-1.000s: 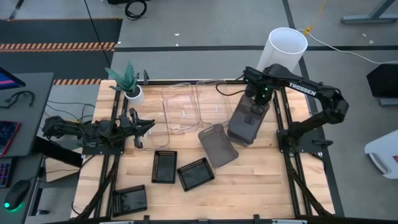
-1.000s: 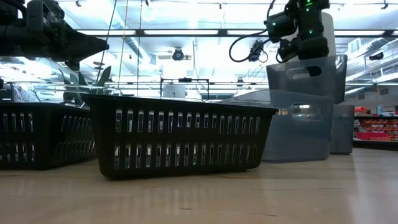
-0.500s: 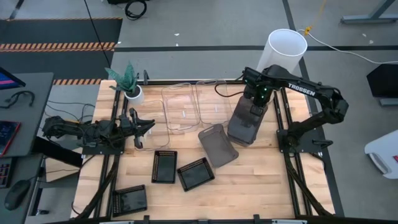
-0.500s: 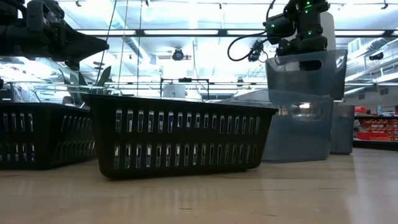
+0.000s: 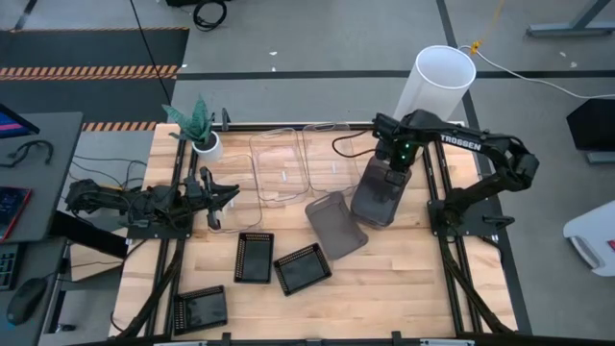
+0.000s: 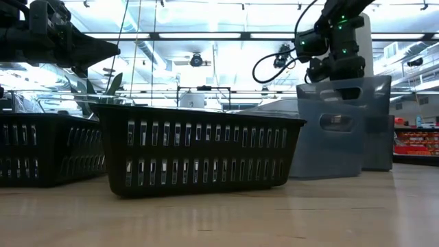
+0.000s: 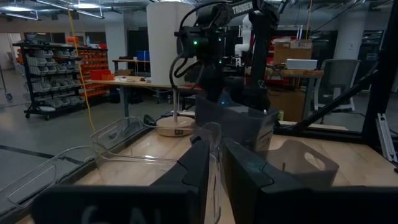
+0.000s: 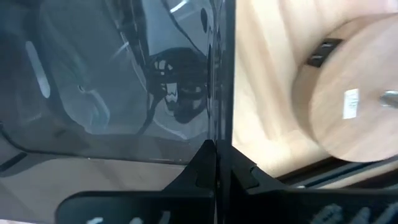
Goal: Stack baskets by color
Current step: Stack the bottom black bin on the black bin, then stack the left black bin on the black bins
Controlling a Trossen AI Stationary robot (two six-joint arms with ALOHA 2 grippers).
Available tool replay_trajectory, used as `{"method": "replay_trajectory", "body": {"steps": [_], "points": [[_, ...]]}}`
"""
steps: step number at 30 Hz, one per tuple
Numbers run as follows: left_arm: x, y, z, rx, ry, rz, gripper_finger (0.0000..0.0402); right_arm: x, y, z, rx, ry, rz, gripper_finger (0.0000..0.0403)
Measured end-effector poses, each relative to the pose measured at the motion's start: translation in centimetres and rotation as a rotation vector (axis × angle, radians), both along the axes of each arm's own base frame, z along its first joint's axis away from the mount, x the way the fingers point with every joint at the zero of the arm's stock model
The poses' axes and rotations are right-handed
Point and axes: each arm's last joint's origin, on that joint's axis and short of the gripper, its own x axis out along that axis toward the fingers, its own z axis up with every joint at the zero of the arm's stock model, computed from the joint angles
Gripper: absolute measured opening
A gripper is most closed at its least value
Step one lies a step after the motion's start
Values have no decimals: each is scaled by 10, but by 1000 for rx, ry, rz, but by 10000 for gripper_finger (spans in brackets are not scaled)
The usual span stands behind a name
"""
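Currently the right gripper [image 5: 392,165] has its jaws pinched flat on the rim of a grey basket [image 5: 377,196], at the end toward the white lamp shade [image 5: 434,82]. In the right wrist view the basket wall [image 8: 112,74] runs straight into the shut fingers [image 8: 205,163]. That basket's long axis runs roughly from the counter's far edge toward the near edge, skewed a little. In the low view it [image 6: 336,127] sits down in or directly against another grey basket; can't tell how deep.

A loose grey basket [image 5: 335,225] lies just beside it, toward the counter's middle, long axis diagonal, open side up. Grey visible from above: two for sure; a third would be hidden under the held one.

Two clear baskets [image 5: 281,168] side by side at the far edge, long axes running far to near, just beside the grey pair.

Three black baskets: two [image 5: 254,257] [image 5: 302,268] near the centre, one upright, one diagonal; the third [image 5: 201,308] at the near left corner.

Left gripper [image 5: 223,197] hangs over the counter [image 5: 404,288] left of the clear baskets, jaws nearly closed with a narrow slot, holding nothing. Small potted plant [image 5: 200,130] at the far left corner, well clear of the work.
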Motion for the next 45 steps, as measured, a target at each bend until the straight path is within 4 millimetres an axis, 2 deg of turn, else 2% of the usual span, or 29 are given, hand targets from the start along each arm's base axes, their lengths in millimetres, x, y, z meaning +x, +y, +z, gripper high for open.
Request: {"method": "replay_trajectory", "body": {"steps": [6, 12, 16, 20, 27, 31, 39, 45], "points": [[0, 0, 0, 0, 0, 0, 59, -2, 3, -15, 34, 1, -10, 16], [0, 0, 0, 0, 0, 0, 52, -7, 6, -32, 52, 34, -11, 62], [0, 0, 0, 0, 0, 0, 52, -8, 6, -35, 48, 42, -30, 96], [0, 0, 0, 0, 0, 0, 56, -7, 6, -26, 52, 48, -51, 120], [0, 0, 0, 0, 0, 0, 56, 6, 6, 7, -7, -4, -83, 132], [0, 0, 0, 0, 0, 0, 52, 22, 21, 12, -19, -78, -14, 132], [0, 0, 0, 0, 0, 0, 55, 57, 71, 15, -84, -210, 192, 129], [0, 0, 0, 0, 0, 0, 55, 75, 94, 25, -80, -269, 207, 128]]}}
